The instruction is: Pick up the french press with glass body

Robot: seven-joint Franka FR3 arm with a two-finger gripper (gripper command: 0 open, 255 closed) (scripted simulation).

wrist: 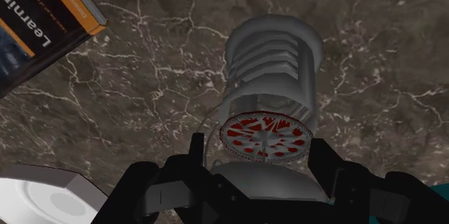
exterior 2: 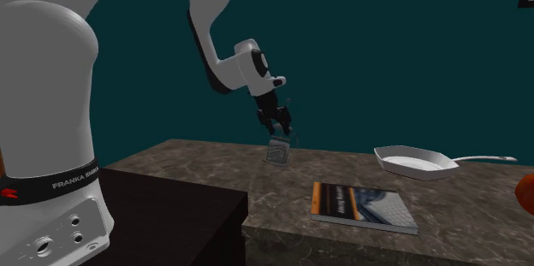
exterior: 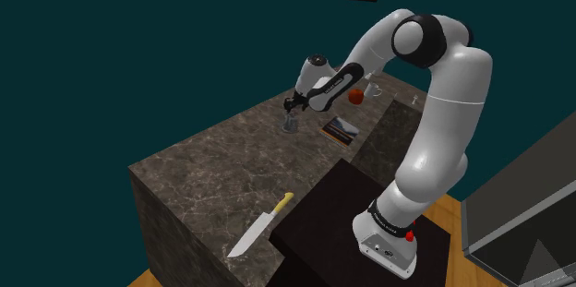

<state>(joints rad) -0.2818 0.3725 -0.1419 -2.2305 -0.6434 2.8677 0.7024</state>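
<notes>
The french press [wrist: 270, 78] has a see-through ribbed body, a grey lid and a red-patterned plunger disc. It sits at the far part of the marble counter [exterior: 212, 165], leaning slightly in the second exterior view. My black gripper [wrist: 259, 161] comes down over its top, and the two fingers clasp the lid from either side. In the shoulder view the gripper [exterior: 294, 105] is right above the press [exterior: 292, 125]. In the second exterior view the gripper [exterior 2: 276, 123] holds the press [exterior 2: 280, 150] low over the counter; whether its base touches the stone I cannot tell.
A book [exterior 2: 364, 206] lies close beside the press, and a white frying pan [exterior 2: 415, 162] lies beyond it. A red ball [exterior: 355, 97] and a white mug [exterior: 374, 89] stand at the counter's far end. A knife [exterior: 263, 228] lies near the front edge by the dark stand [exterior: 342, 207].
</notes>
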